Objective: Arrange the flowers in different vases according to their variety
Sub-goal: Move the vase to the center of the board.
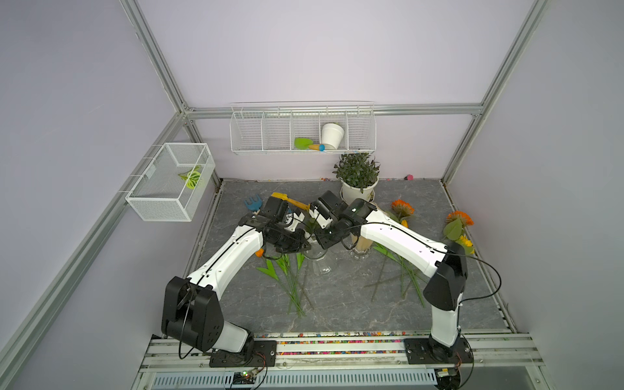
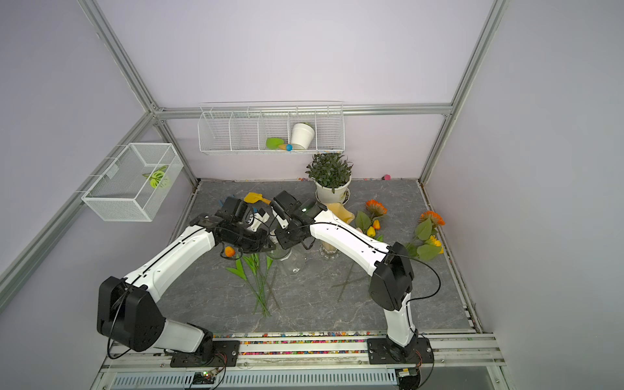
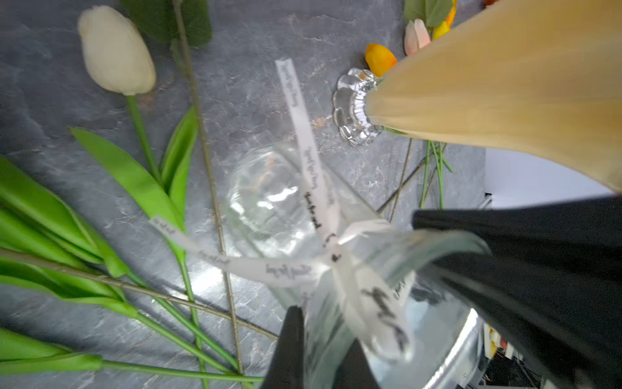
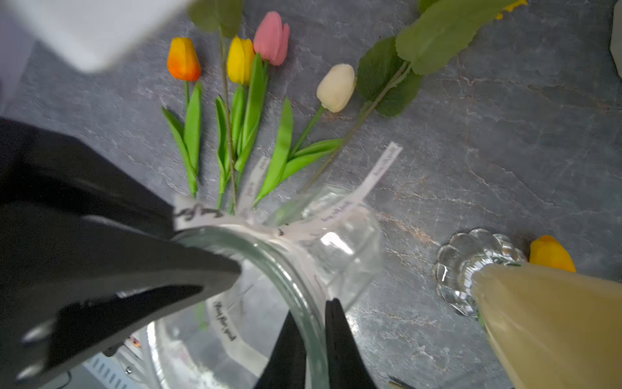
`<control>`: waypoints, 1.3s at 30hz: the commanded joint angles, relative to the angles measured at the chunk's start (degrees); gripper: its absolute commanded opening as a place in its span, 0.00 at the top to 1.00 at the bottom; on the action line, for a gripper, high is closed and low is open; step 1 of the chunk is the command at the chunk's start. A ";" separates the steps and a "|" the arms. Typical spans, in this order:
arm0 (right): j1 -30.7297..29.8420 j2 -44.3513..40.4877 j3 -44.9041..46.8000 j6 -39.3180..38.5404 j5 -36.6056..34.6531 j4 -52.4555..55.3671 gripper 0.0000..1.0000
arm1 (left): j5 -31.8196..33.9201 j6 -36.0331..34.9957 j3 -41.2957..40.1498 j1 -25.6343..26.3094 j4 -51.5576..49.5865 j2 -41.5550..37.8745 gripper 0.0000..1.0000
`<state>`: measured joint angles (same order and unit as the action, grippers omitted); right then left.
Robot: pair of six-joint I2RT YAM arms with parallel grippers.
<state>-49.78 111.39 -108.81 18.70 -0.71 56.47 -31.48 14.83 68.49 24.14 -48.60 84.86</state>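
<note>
We see both arms meeting at the clear vase (image 1: 319, 261). The right gripper (image 4: 319, 310) has its fingers pinched narrow on the glass rim, one inside and one outside, and the left gripper (image 3: 323, 336) has its fingers still closing farther along that rim, by the white ribbon (image 3: 296, 101) tied round the neck. The yellow vase (image 2: 339, 211) stands just beside the clear vase. Tulips (image 4: 240, 60) in orange, yellow, pink and cream lie flat on the table (image 1: 337, 314) next to the clear vase, and the orange sunflower-like heads (image 1: 403, 206) lie well apart from it, beyond the yellow vase.
</note>
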 commanded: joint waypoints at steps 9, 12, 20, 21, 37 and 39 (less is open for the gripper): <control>1.32 4.44 1.68 -3.75 -2.13 0.13 0.89 | -1.81 -5.25 2.48 1.97 -4.36 3.47 1.00; 1.28 4.59 1.34 -3.85 -1.90 0.20 0.59 | -0.87 -5.19 3.61 1.99 -5.21 3.73 1.00; 1.26 3.40 -1.56 -4.66 -3.48 1.08 0.26 | 2.15 -5.60 7.62 2.05 -8.85 5.26 1.00; 1.26 3.26 -2.05 -4.87 -3.58 1.27 0.26 | 2.48 -5.69 7.92 2.10 -9.20 5.39 1.00; 1.27 -3.22 -6.25 -7.14 -4.06 3.32 0.27 | 6.08 -6.00 12.21 2.06 -12.60 7.50 1.00; 1.26 -4.98 -6.14 -7.43 -5.22 3.80 0.27 | 6.39 -5.96 13.04 2.05 -12.84 8.10 1.00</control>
<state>-48.71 111.22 -113.93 12.47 -3.66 58.92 -26.59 9.82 79.37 25.91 -60.10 91.70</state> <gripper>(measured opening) 0.732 0.104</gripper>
